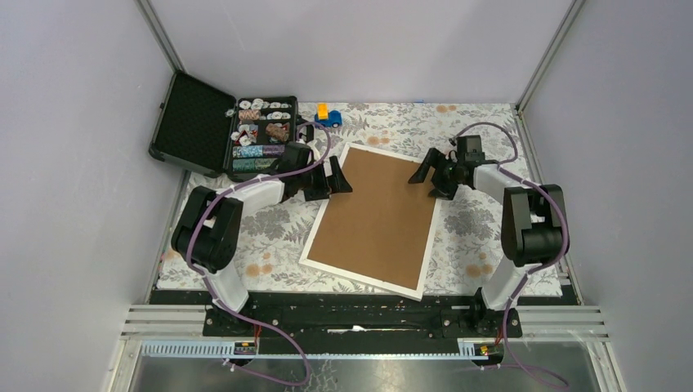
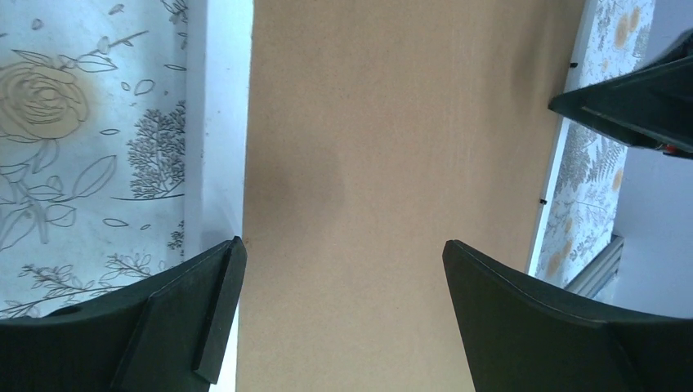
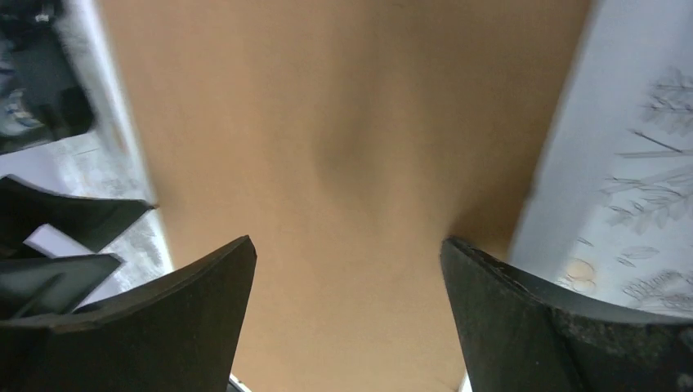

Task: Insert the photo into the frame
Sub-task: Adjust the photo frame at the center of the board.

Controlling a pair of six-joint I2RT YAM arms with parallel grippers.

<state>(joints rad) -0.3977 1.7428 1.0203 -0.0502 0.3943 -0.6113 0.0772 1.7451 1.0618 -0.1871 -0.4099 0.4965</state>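
Observation:
The frame [image 1: 360, 278] lies face down in the middle of the table, its thin white moulding around a plain brown back [image 1: 380, 212]. The photo is hidden or out of view. My left gripper [image 1: 336, 178] is open and empty over the frame's far left corner; its wrist view shows the jaws [image 2: 343, 245] wide apart above the brown back [image 2: 392, 122] and the white rim [image 2: 219, 122]. My right gripper [image 1: 433, 168] is open and empty over the far right corner, jaws [image 3: 347, 241] wide apart above the brown back [image 3: 327, 98].
An open black case [image 1: 194, 122] with compartments of small patterned items [image 1: 261, 135] stands at the far left. A small blue and orange toy [image 1: 328, 116] sits behind the frame. A floral cloth [image 1: 474, 237] covers the table. Metal posts stand at the far corners.

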